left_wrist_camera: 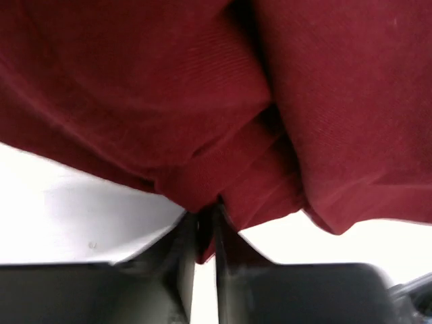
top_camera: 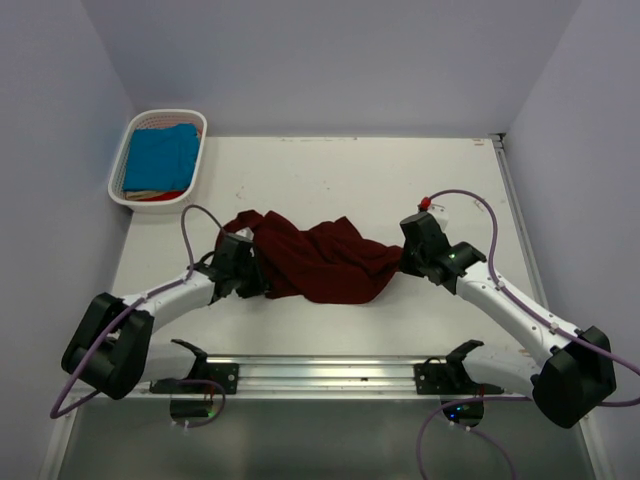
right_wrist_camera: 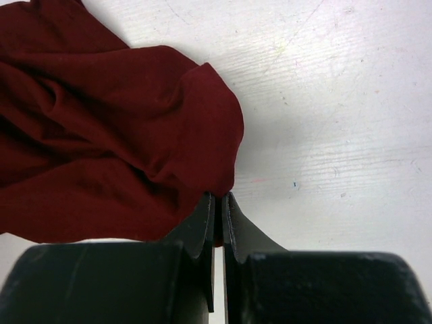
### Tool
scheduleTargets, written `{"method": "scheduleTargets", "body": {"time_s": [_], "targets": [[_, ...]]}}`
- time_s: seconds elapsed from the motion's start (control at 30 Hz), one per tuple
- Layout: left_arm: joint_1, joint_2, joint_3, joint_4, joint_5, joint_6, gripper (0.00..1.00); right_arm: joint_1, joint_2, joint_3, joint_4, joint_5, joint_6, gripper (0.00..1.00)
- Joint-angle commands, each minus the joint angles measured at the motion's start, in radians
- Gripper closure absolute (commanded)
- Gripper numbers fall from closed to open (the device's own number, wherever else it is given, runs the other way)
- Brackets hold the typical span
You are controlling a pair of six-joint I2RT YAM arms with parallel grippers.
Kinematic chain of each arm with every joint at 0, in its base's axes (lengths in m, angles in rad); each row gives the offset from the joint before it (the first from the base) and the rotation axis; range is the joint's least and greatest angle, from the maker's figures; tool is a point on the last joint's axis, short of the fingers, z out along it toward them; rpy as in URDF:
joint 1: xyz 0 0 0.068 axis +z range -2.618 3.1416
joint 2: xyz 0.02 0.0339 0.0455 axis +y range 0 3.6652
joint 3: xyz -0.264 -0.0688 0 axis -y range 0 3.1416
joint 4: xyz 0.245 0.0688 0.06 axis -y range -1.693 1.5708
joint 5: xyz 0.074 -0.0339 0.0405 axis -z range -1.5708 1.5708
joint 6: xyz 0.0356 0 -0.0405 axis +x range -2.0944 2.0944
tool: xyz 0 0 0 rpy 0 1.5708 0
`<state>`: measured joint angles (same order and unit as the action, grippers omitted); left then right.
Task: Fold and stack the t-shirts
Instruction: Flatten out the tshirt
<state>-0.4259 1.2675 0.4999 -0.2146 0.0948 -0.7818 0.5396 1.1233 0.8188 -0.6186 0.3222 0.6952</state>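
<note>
The maroon t-shirt [top_camera: 322, 262] lies bunched in the middle of the white table [top_camera: 330, 175], between the 2 arms. The left gripper [left_wrist_camera: 206, 217] pinches a thick fold at the left end of the shirt: its fingers are almost pressed together and a strip of cloth shows between them. The right gripper [right_wrist_camera: 218, 199] grips the right edge of the shirt in the same way, with its tips closed on a thin piece of hem. I think the 2 ends are held like this so that the arms can pull the shirt wide and lay it flat before folding. The middle is crumpled in deep wrinkles, so no fold looks done yet.

The turquoise t-shirt [top_camera: 160, 157] rests in the white slatted basket [top_camera: 197, 160] at the far left corner, well apart from the maroon one, over something reddish that I cannot identify. The purple cable [top_camera: 190, 222] of the left arm loops just beside the left end of the shirt and could catch the cloth when it spreads.
</note>
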Motion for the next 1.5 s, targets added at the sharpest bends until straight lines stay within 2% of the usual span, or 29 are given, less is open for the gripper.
{"method": "scheduleTargets", "body": {"time_s": [0.0, 0.03, 0.07, 0.27, 0.47, 0.7, 0.87, 1.07, 1.27, 1.47], "targets": [[-0.028, 0.041, 0.002, 0.035, 0.014, -0.005, 0.92, 0.002, -0.02, -0.003, 0.034, 0.0, -0.006, 1.0], [-0.033, 0.043, 0.006, 0.035, 0.017, -0.007, 0.98, 0.002, -0.02, -0.006, 0.036, 0.0, -0.005, 1.0], [-0.036, 0.04, 0.011, 0.026, 0.017, -0.007, 1.0, 0.0, -0.02, -0.012, 0.037, -0.003, -0.005, 1.0], [-0.054, -0.069, 0.136, -0.119, -0.021, 0.021, 1.0, 0.003, -0.008, -0.032, 0.043, -0.021, -0.003, 1.0], [-0.054, -0.143, 0.45, -0.279, -0.119, 0.075, 1.0, 0.002, 0.029, -0.055, 0.049, -0.095, -0.022, 1.0], [-0.054, -0.053, 0.686, -0.342, -0.182, 0.148, 1.0, 0.003, 0.095, -0.069, 0.068, -0.305, -0.086, 1.0], [-0.053, 0.029, 0.813, -0.348, -0.224, 0.177, 1.0, 0.014, 0.069, -0.075, 0.056, -0.403, -0.126, 1.0], [-0.05, 0.069, 0.91, -0.353, -0.239, 0.193, 1.0, 0.016, 0.0, -0.06, 0.0, -0.348, -0.125, 1.0], [-0.044, 0.073, 1.022, -0.39, -0.308, 0.246, 1.0, 0.014, -0.117, -0.015, -0.029, -0.219, -0.094, 1.0], [-0.019, 0.092, 1.091, -0.404, -0.297, 0.266, 1.0, 0.016, -0.062, 0.051, -0.053, -0.311, -0.126, 1.0]]}}
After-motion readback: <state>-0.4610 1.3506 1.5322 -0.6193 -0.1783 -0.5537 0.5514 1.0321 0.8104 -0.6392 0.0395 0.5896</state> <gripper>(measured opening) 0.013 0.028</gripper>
